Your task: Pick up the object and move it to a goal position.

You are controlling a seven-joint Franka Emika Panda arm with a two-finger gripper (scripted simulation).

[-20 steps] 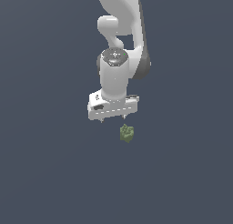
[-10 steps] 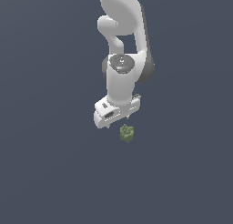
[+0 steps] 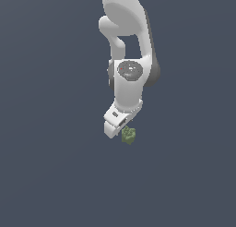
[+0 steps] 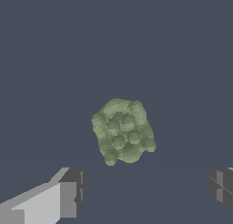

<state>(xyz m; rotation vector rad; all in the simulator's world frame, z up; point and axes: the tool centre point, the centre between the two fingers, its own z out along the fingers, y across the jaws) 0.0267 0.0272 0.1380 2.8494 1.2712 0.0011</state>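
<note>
Closest to your wrist camera you have the two grey, blocky fingertips [image 4: 73, 191] of the white parallel-jaw gripper [image 4: 145, 189], one at each lower corner of the picture. They stand far apart with bare floor between them, so the jaws are spread wide and nothing is held.

Just beyond the fingertips, roughly midway across the gap, you see the small olive-green lumpy chunk with a bumpy, knobbly surface [image 4: 123, 131]. It lies on the flat, dark blue-grey floor [image 4: 116, 45] and is clear of both fingers; neither pad touches it. Its top is a cluster of rounded bumps, and its outline is irregular.

In the exterior view, your white gripper [image 3: 119, 125] hangs low over the same floor [image 3: 50, 175], its body turned at an angle so that one end points toward the exterior view's left. The olive-green chunk [image 3: 128, 135] sits just beside the gripper's lower edge, a little toward the exterior view's right. You cannot tell from this view whether the hand touches it.

Farther up, the glossy white jointed robot arm [image 3: 129, 83] rises from the wrist, with a grey round cap on the joint above the hand, and leaves the picture at the top.
</note>
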